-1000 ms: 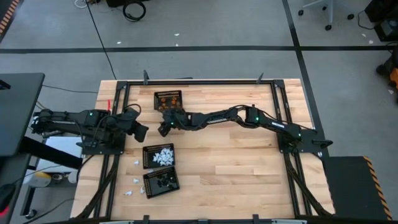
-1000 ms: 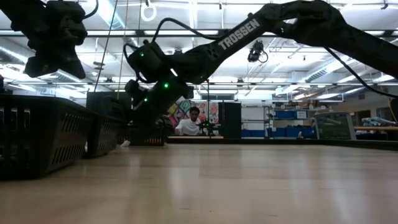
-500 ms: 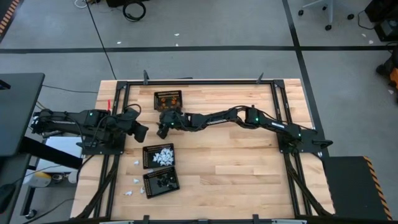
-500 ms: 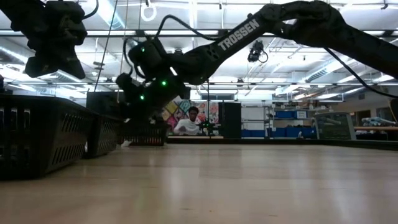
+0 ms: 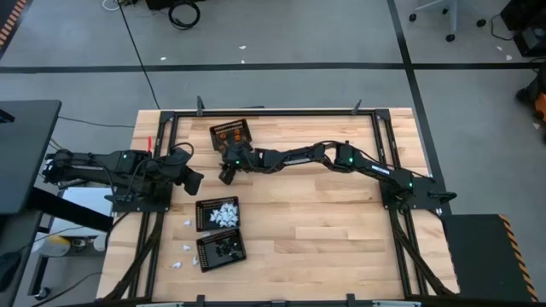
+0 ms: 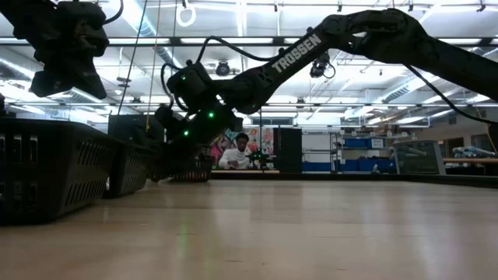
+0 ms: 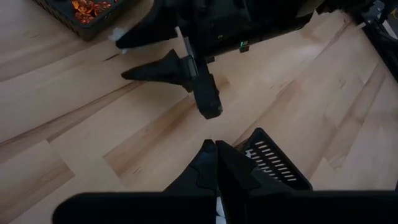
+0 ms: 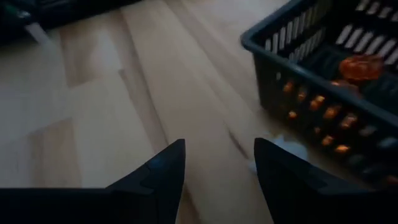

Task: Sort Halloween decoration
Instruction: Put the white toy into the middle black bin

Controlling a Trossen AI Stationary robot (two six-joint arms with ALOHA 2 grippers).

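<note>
In the high view three black mesh baskets stand on the table: one with orange pieces [image 5: 232, 134] near the far edge, one with white pieces [image 5: 217, 214] and one with black pieces [image 5: 221, 248] nearer. My right gripper [image 8: 217, 163] is open just above the wood beside the orange basket [image 8: 323, 81]. A loose white piece [image 8: 283, 147] lies on the table against that basket's wall, outside the gap, next to one finger. My left gripper [image 7: 213, 148] is shut and hovers over the table's left part, facing the right gripper [image 7: 121, 57].
More loose white pieces [image 5: 187, 223] lie on the wood left of the white and black baskets. A black frame rail [image 5: 273, 112] runs round the table. Bare wood stretches across the middle and right. In the low view a person [image 6: 236, 155] sits far behind the table.
My right gripper has moved toward the table's far edge, closer to the orange basket. My left arm has kept still.
</note>
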